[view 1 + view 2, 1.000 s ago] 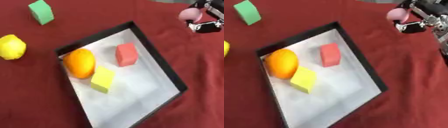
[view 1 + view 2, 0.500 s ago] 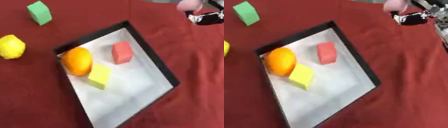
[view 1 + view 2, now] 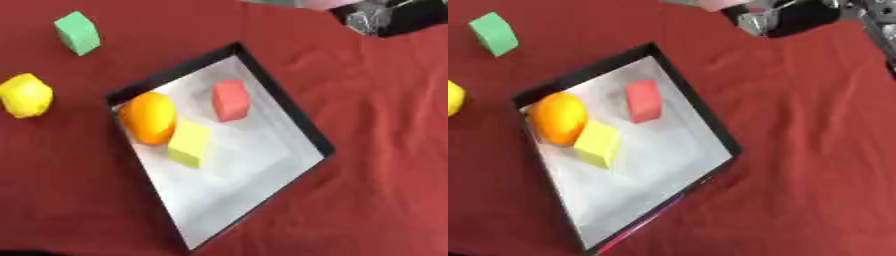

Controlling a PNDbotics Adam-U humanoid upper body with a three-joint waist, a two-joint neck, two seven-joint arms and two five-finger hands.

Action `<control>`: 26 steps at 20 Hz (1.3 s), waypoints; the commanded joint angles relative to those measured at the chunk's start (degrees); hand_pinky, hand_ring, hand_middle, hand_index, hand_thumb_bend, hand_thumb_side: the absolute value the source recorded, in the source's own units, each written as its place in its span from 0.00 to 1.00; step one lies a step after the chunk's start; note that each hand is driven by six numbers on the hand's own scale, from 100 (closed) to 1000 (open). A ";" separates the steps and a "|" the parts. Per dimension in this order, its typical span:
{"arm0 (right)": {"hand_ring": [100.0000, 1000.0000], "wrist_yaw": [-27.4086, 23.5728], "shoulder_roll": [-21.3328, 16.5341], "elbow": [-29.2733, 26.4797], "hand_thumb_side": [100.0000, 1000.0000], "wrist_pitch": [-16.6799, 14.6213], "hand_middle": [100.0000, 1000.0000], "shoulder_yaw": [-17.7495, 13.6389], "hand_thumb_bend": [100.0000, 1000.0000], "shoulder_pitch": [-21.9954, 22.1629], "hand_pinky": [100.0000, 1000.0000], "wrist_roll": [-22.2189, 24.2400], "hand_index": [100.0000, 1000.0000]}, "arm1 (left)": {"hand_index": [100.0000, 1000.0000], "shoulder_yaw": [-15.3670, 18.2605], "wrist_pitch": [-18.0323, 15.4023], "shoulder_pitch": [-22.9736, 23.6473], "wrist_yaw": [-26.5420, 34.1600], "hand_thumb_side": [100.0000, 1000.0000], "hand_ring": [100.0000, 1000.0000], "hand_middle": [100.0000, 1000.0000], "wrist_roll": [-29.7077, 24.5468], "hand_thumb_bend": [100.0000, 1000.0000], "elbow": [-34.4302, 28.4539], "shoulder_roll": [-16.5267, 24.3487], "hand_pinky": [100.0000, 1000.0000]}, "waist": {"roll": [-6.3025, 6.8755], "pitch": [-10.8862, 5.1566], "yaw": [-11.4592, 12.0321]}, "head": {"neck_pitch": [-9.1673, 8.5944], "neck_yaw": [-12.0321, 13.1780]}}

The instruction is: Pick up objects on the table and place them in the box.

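Note:
A black-rimmed box with a pale floor lies askew on the red cloth. In it are an orange, a yellow-green block touching the orange, and a red block. Outside the box, a green cube stands at the far left and a yellow lemon lies at the left edge. My right hand is at the top right, beyond the box's far corner, shut on a pink object that is cut off by the top edge. My left hand does not show.
Red cloth covers the whole table, with open cloth to the right of and below the box. Part of my right arm runs down the right edge of the right eye view.
The whole picture has shifted, so the camera moved. My right hand with the pink object has moved left and up to the top edge. Things in the box kept their places.

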 commanded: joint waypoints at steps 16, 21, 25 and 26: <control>0.69 16.13 10.77 -3.81 0.32 -8.02 0.57 14.68 0.11 -0.43 0.75 16.87 0.66 | 0.71 -0.10 0.05 -0.65 -0.46 0.59 0.86 0.65 -0.67 0.23 -0.73 1.50 0.61 | 0.54 -1.51 0.73 | 0.35 0.06; 0.69 17.38 13.15 -1.33 0.32 -8.16 0.57 16.07 0.11 -2.17 0.75 17.55 0.66 | 0.71 -0.30 0.11 -0.78 -0.50 0.60 0.86 0.65 -0.88 0.23 -0.76 1.40 0.61 | 0.31 -1.64 1.07 | 0.54 -0.16; 0.70 18.36 14.90 1.02 0.32 -8.99 0.58 16.94 0.10 -3.16 0.75 17.99 0.67 | 0.71 -0.44 0.15 -1.02 -0.58 0.59 0.86 0.65 -1.10 0.23 -0.89 1.19 0.61 | 0.16 -1.71 1.39 | 0.66 -0.14; 0.70 18.81 15.21 1.62 0.25 -9.25 0.58 17.07 0.14 -3.23 0.76 18.10 0.67 | 0.71 -0.45 0.15 -1.06 -0.59 0.59 0.86 0.65 -1.11 0.23 -0.93 1.15 0.61 | 0.13 -1.72 1.45 | 0.70 -0.10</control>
